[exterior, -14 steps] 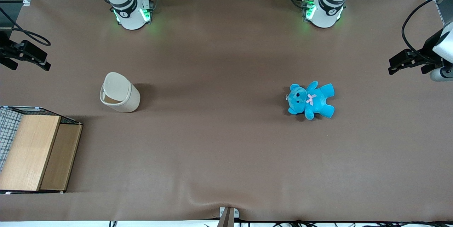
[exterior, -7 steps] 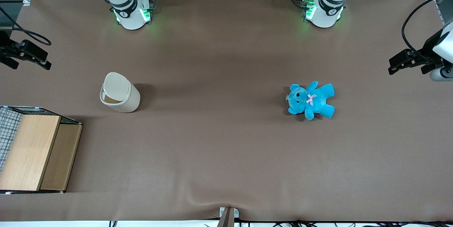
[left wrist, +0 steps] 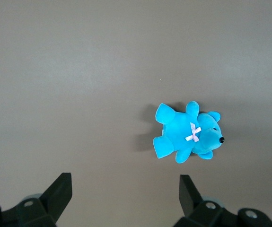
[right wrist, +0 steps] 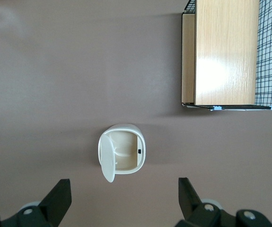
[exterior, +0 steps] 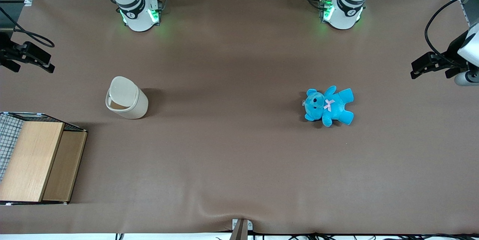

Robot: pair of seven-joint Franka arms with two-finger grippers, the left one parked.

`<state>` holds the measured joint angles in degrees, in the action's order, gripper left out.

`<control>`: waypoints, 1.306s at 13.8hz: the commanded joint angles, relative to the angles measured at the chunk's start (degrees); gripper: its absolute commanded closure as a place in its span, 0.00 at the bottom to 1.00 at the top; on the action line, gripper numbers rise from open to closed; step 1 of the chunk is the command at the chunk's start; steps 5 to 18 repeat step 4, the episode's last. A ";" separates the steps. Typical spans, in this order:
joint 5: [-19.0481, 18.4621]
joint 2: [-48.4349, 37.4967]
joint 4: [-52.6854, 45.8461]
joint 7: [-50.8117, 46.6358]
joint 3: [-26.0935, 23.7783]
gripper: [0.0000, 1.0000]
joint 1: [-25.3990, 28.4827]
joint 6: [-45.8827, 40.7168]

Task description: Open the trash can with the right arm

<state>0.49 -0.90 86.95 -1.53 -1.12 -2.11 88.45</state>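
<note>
Gripper (exterior: 46, 67) drifted slightly since earlier frame, fingers spread wide, high above trash can (right wrist: 122, 152); lid (right wrist: 107, 159) flipped up, wooden box (right wrist: 225, 52) near can.

You have one wide table (exterior: 239, 165) with a brown cover. On it stands the trash can (exterior: 127, 100), upright, with its lid (right wrist: 107, 159) lifted so the inside shows. A wooden box (exterior: 39, 161) lies nearer to the front camera, at the working arm's end. A blue teddy (exterior: 329, 106) lies toward the parked arm's end. The gripper (right wrist: 124, 201) hangs above the can, fingers spread apart.
</note>
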 commanded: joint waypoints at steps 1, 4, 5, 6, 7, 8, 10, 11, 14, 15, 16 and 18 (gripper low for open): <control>-0.05 -0.33 0.06 0.38 -0.47 0.00 -0.97 -0.56; 0.04 -0.33 -0.20 0.21 -0.47 0.00 -0.97 -0.56; 0.04 -0.33 -0.20 0.21 -0.47 0.00 -0.97 -0.56; 0.04 -0.33 -0.20 0.21 -0.47 0.00 -0.97 -0.56; 0.04 -0.33 -0.20 0.21 -0.47 0.00 -0.97 -0.56; 0.04 -0.33 -0.20 0.21 -0.47 0.00 -0.97 -0.56; 0.04 -0.33 -0.20 0.21 -0.47 0.00 -0.97 -0.56; 0.04 -0.33 -0.20 0.21 -0.47 0.00 -0.97 -0.56; 0.04 -0.33 -0.20 0.21 -0.47 0.00 -0.97 -0.56; 0.04 -0.33 -0.20 0.21 -0.47 0.00 -0.97 -0.56; 0.04 -0.33 -0.20 0.21 -0.47 0.00 -0.97 -0.56; 0.04 -0.33 -0.20 0.21 -0.47 0.00 -0.97 -0.56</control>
